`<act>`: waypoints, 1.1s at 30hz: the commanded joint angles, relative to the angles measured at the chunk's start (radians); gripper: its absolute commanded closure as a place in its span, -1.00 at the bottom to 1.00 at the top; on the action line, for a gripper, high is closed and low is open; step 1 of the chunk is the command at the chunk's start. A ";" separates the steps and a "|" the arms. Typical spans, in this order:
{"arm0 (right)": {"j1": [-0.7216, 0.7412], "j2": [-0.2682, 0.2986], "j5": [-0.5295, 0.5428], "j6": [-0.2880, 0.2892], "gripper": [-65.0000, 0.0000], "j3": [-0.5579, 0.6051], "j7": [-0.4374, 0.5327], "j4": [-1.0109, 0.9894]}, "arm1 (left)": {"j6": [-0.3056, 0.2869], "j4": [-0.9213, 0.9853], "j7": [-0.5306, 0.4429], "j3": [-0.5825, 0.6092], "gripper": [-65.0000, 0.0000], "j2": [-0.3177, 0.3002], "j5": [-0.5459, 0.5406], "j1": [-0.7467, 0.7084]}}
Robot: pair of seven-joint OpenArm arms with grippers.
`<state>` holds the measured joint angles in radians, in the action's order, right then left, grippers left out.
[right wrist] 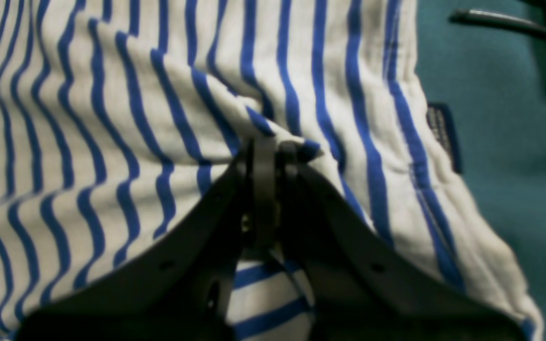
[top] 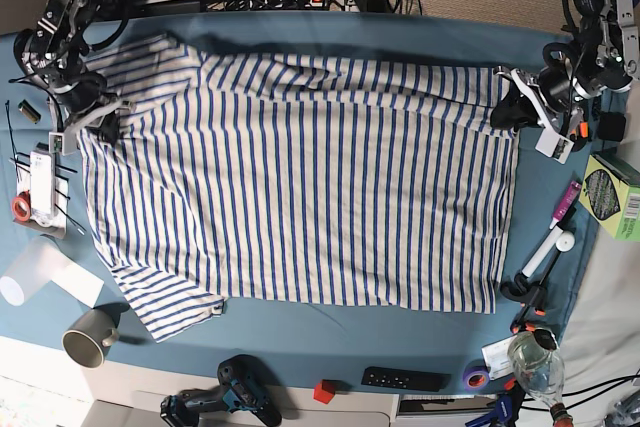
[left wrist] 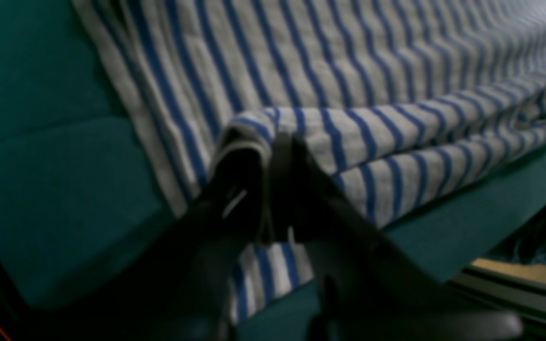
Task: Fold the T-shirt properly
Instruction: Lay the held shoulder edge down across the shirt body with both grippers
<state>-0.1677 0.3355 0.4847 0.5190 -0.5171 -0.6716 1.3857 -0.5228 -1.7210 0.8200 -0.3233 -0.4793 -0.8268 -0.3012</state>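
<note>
The T-shirt (top: 300,177), cream with thin blue stripes, lies spread across the blue table (top: 330,322), with one sleeve at the front left. My left gripper (top: 503,109) is at the shirt's right edge. In the left wrist view it (left wrist: 277,137) is shut on a raised fold of the striped cloth (left wrist: 349,71). My right gripper (top: 108,125) is at the shirt's upper left corner. The right wrist view shows it (right wrist: 273,147) shut on a pinch of fabric (right wrist: 88,118), with the small dark label (right wrist: 443,135) just to its right.
A grey mug (top: 90,335), a white roll (top: 40,277) and a red tape ring (top: 22,207) sit at the left. A drill (top: 215,405), a red cube (top: 322,391) and a black remote (top: 405,379) line the front edge. A green box (top: 610,195), markers (top: 565,204) and a bottle (top: 535,362) stand at the right.
</note>
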 commanded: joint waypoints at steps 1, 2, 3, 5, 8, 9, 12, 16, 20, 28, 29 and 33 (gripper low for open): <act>0.016 0.021 -0.037 -0.029 1.00 -0.006 -0.016 -0.018 | 0.016 -0.015 -0.024 -0.008 1.00 -0.016 -0.005 0.008; 0.023 0.021 -0.032 -0.028 1.00 -0.006 -0.017 -0.031 | 0.033 -0.015 -0.025 -0.008 1.00 -0.016 0.001 0.008; 0.026 0.022 -0.019 -0.026 1.00 -0.006 -0.017 -0.037 | 0.034 -0.015 -0.027 -0.009 1.00 -0.016 0.005 0.008; 0.027 0.022 0.016 -0.011 1.00 -0.006 -0.023 -0.037 | 0.033 -0.015 -0.028 -0.009 1.00 -0.016 0.005 0.008; 0.027 0.022 0.075 0.049 1.00 -0.006 -0.046 -0.037 | 0.033 -0.015 -0.028 -0.009 1.00 -0.016 0.005 0.008; 0.026 0.022 0.096 0.071 1.00 -0.006 -0.059 -0.035 | 0.033 -0.015 -0.028 -0.009 1.00 -0.016 0.005 0.008; 0.026 0.022 0.144 0.107 1.00 -0.006 -0.100 -0.018 | 0.033 -0.015 -0.028 -0.009 1.00 -0.016 0.005 0.008; 0.026 0.022 0.154 0.113 1.00 -0.006 -0.133 0.027 | 0.033 -0.015 -0.028 -0.009 1.00 -0.016 0.005 0.008; 0.026 0.023 0.154 0.112 1.00 -0.006 -0.193 0.105 | 0.033 -0.015 -0.028 -0.009 1.00 -0.016 0.005 0.008; 0.027 0.025 0.083 0.019 1.00 -0.006 -0.241 0.183 | 0.033 -0.015 -0.027 -0.009 1.00 -0.016 0.005 0.008; 0.030 0.025 0.066 0.006 1.00 -0.006 -0.236 0.183 | 0.033 -0.015 -0.027 -0.009 1.00 -0.016 0.005 0.008; 0.056 0.025 0.046 -0.001 1.00 -0.006 -0.230 0.183 | 0.033 -0.015 -0.028 -0.009 1.00 -0.016 0.007 0.008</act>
<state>-0.1276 0.3378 0.5205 0.5198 -0.5186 -0.9337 1.5513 -0.4881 -1.7210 0.8135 -0.3233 -0.4797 -0.8112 -0.3012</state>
